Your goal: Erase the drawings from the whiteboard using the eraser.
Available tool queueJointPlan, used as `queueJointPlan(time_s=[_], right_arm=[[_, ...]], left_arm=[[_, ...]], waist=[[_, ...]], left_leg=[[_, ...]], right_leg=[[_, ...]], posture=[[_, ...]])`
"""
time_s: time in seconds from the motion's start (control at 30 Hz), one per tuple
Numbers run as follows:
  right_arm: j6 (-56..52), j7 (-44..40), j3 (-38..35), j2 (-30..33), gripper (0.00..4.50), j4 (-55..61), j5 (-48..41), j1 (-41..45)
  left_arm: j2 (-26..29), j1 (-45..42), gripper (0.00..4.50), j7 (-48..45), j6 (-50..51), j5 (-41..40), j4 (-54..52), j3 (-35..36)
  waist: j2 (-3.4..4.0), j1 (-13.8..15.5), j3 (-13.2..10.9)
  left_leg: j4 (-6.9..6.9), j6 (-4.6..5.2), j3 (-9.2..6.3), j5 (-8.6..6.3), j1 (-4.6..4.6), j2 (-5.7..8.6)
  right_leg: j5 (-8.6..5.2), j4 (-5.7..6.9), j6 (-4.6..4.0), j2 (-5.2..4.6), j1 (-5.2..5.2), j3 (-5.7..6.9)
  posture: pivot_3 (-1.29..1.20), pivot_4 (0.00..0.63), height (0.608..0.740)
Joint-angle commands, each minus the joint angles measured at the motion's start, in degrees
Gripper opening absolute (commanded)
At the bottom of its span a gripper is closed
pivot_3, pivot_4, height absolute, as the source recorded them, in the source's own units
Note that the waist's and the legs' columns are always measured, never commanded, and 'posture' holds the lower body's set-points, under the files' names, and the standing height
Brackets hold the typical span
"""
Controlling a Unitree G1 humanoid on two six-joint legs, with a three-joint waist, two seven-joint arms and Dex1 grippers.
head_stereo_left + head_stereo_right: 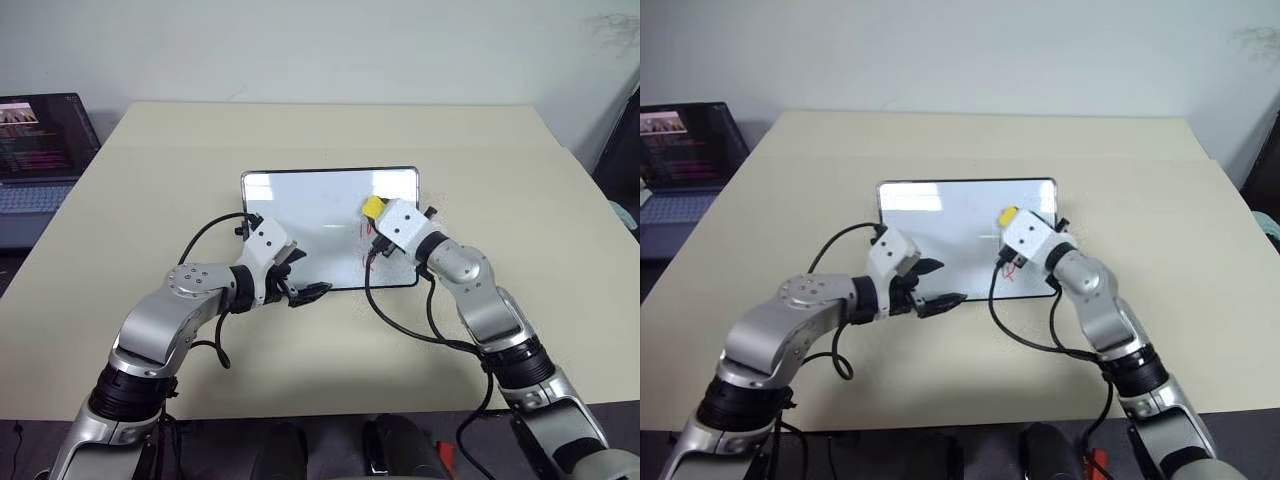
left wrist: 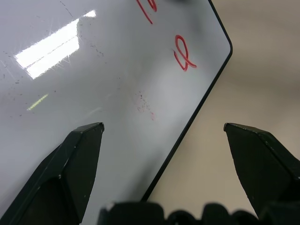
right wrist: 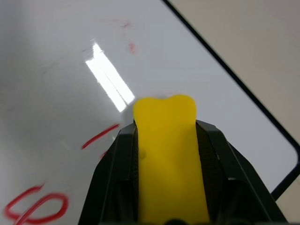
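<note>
The whiteboard (image 1: 310,210) lies flat in the middle of the beige table (image 1: 520,200). Red drawings (image 1: 362,231) stand near its right end, beside my right gripper; a looped scribble (image 2: 183,58) sits close to the board's near right corner, and another loop (image 3: 37,208) and a short stroke (image 3: 99,136) lie just beside the eraser's tip. My right gripper (image 1: 378,214) hovers over the board's right part, shut on the yellow eraser (image 3: 166,154), which sticks out past the fingers. My left gripper (image 1: 305,273) is open at the board's near edge, its fingers (image 2: 79,159) straddling the black frame.
An open laptop (image 1: 40,150) stands at the table's far left edge. Black cables loop from both wrists over the table in front of the board. Bare tabletop surrounds the board on all sides.
</note>
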State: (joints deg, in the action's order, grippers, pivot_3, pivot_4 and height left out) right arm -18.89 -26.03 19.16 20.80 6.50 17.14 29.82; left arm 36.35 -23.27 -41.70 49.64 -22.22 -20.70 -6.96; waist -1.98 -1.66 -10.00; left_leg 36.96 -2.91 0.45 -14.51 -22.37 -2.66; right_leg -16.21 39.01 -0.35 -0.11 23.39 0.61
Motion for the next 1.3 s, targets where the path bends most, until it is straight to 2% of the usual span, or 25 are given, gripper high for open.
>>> queueJointPlan(time_s=[0.03, 0.13, 0.33, 0.43, 0.87, 1.13, 1.3], right_arm=[[-1.69, -3.25, 2.79, 1.49, 1.33, -0.16, 1.76, -1.8], [-1.72, -3.59, 3.49, 1.92, 1.33, 0.08, 2.58, -2.05], [-1.29, 5.16, -1.68, -0.98, 1.33, -1.4, 3.98, 1.26], [-1.2, 6.89, -2.53, -1.19, 1.33, -1.96, 4.44, 1.96], [-2.24, -2.82, 2.85, 1.76, 1.33, -0.41, 5.31, -2.34], [1.08, 6.5, -1.72, -0.48, 1.33, -2.21, 6.95, 2.07], [2.11, 7.31, -2.02, -1.04, 1.33, -2.44, 6.83, 2.07]], left_arm=[[0.36, -0.55, 4.5, -0.12, -0.64, -0.21, -2.39, 0.1], [0.29, -0.57, 4.5, -0.08, -0.63, -0.13, -2.37, 0.08], [0.25, 0.14, 4.5, -0.09, -0.72, -0.16, -2.63, -0.08], [0.21, 0.38, 4.5, -0.23, -0.61, -0.3, -2.87, -0.26], [0.32, 0.32, 4.5, -0.4, -0.49, -0.67, -2.89, -0.25], [0.45, 0.54, 4.5, -0.43, -0.35, -0.76, -2.9, -0.24], [0.29, 0.75, 4.5, -0.32, -0.22, -0.86, -3.19, -0.42]], waist=[[0.0, -0.15, 0.0], [0.0, -0.13, 0.0], [0.0, -0.09, 0.0], [0.0, 0.02, 0.0], [-0.01, -0.17, 0.01], [-0.02, -0.1, 0.01], [-0.01, 0.0, 0.01]], left_leg=[[0.0, 0.0, 0.03, 0.0, 0.06, 0.0], [-0.01, 0.01, 0.01, 0.01, 0.34, -0.02], [0.02, 0.02, 0.05, 0.05, 0.36, -0.03], [0.03, 0.01, 0.05, 0.05, 0.33, -0.02], [0.01, 0.02, 0.07, 0.04, 0.38, -0.03], [0.03, 0.04, 0.08, 0.07, 0.4, -0.03], [0.01, 0.03, 0.08, 0.06, 0.3, -0.03]], right_leg=[[-0.04, 0.01, 0.09, 0.0, -0.02, -0.03], [-0.06, 0.06, 0.13, 0.01, -0.21, -0.03], [0.01, 0.1, 0.14, 0.03, -0.21, -0.07], [0.02, 0.07, 0.14, 0.03, -0.21, -0.08], [0.01, 0.08, 0.14, 0.03, -0.21, -0.1], [0.06, 0.1, 0.16, 0.05, -0.22, -0.12], [0.05, 0.01, 0.14, 0.04, -0.19, -0.11]], posture=[[0.0, 0.15, 0.74], [0.0, 0.15, 0.74], [0.0, 0.15, 0.74], [0.0, 0.15, 0.74], [0.0, 0.15, 0.74], [0.0, 0.15, 0.74], [0.0, 0.15, 0.74]])
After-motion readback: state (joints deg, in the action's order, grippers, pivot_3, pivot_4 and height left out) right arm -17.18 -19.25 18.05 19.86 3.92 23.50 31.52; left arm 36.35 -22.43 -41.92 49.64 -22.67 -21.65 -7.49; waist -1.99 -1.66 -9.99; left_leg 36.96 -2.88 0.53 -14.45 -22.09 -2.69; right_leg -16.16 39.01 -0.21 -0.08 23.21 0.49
